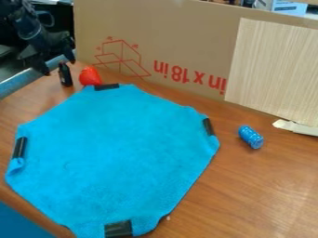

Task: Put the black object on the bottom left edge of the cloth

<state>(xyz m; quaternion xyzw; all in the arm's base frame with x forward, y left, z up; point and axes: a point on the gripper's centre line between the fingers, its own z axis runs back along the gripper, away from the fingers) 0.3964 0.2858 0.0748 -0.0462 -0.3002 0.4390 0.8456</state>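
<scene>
A brown wooden desk (248, 195) carries a spread blue cloth (118, 148), with a cardboard panel (180, 28) along its far side. The black object (65, 76) stands upright at the far left, off the cloth, just left of a red thing (90, 76). Above it, the hand (56, 63) hangs wide. A blue can (251, 137) lies right of the cloth.

At one o'clock we read "in x 18 in" (189, 76), red and upside down, on the cardboard (180, 32); other print (289, 8) looks too small.
</scene>
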